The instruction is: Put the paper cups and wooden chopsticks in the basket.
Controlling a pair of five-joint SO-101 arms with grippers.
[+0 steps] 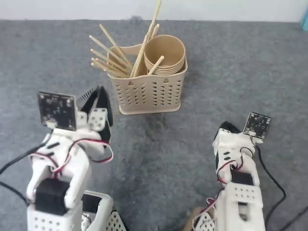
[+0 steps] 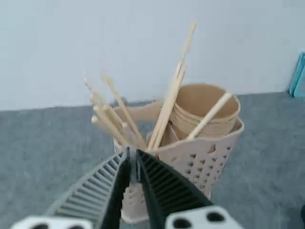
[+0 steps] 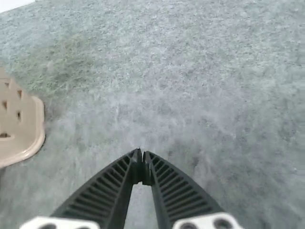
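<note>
Two arms stand at the grey tabletop in the high view, both on the near side of the basket. The beige perforated basket stands upright. A stack of paper cups sits in one compartment, and the wooden chopsticks fan out of the other. A few sticks lean across the divider, and one rests in the top cup. The left tool is near the basket's chopstick-side corner, apart from the wall and clenched on nothing. The right tool is well apart from the basket, on the cup side and nearer the robot; from here I cannot tell how its jaws stand.

In the left wrist view, the left tool points at the basket, its ribbed black jaws pressed together and empty. Beyond the tips, the chopsticks splay from the basket beside the paper cups, with one stick lying slantwise in the uppermost cup. A pale wall rises behind the basket.

In the right wrist view, the right tool hangs over bare tabletop, with its jaws closed tip to tip and holding nothing. One rounded corner of the basket shows at the frame's edge, well apart from the tips.
</note>
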